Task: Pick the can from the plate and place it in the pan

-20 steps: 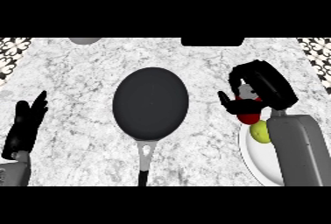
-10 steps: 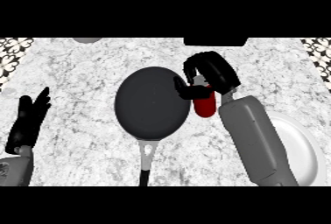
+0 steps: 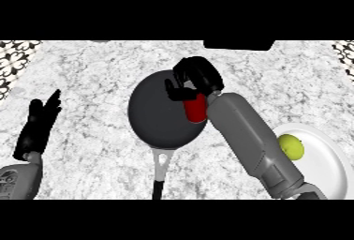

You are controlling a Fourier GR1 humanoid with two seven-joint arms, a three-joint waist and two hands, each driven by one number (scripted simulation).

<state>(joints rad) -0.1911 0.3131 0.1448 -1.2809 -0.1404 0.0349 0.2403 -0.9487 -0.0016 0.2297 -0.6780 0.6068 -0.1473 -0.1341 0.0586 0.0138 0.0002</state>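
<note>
The can is gripped by the right hand over the pan (seemingly not yet set down); a green fruit is seen on the plate.

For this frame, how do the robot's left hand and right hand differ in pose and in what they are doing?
The left hand is open with straight fingers and holds nothing; the right hand is curled round the red can. The left hand rests near the view's left edge above the marble counter; the right hand is over the right side of the dark pan. Both hands are black, on grey forearms.
</note>
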